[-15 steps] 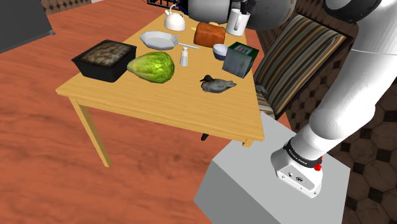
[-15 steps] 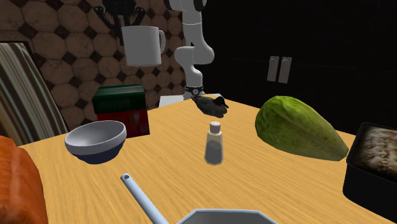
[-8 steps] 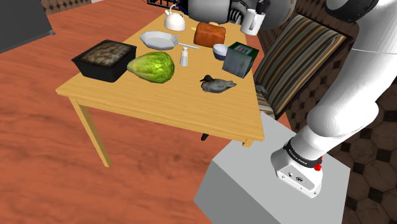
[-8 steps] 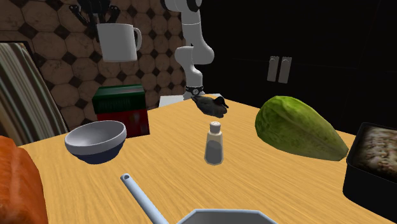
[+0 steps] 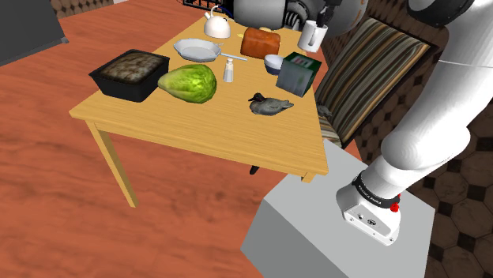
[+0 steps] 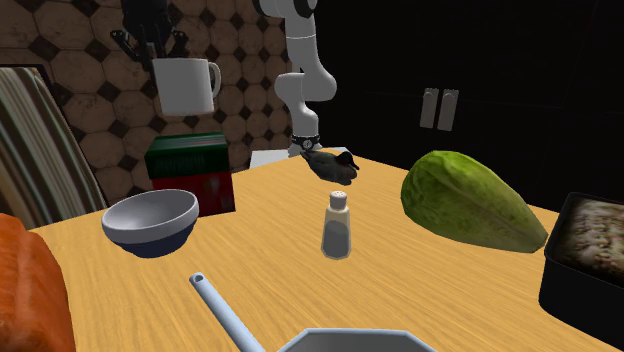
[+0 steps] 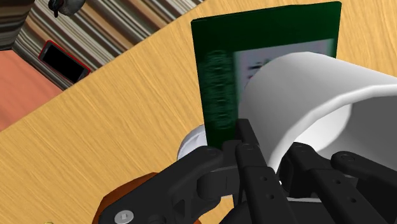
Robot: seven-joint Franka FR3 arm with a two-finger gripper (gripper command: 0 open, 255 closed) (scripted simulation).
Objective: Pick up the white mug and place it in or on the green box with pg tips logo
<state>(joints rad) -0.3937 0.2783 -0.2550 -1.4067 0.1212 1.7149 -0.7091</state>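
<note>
The all-black 2-finger gripper point(image 7: 270, 159) is clamped on the plain white mug point(image 7: 312, 95). In the wrist view 1 black finger point(image 7: 249, 143) presses the outside of the mug's wall just under the rim, while the other reaches down on the inner side, so the wall is pinched between them. The jaws are only as far apart as that wall is thick.

In the second exterior view the gripper point(image 6: 152, 45) comes from above and the mug point(image 6: 187, 86) hangs upright beneath it, handle towards that view's right, well clear of the light wooden table point(image 6: 450, 290).

The dark green box with a red lower front point(image 6: 190, 172) stands on the table directly under the mug, with open air between the 2 — the mug touches nothing but the fingers. Looking along the gripper, the box's green top point(image 7: 267, 57) lies straight past the mug, partly covered by it.

In the shoulder view the mug point(image 5: 313, 35) hangs at the far end of the table point(image 5: 197, 122), just above the box point(image 5: 298, 73). A small white-and-blue bowl point(image 5: 273, 64) sits just beside the box, and a dark duck figure point(image 5: 269, 104) rests nearer the stand.
</note>
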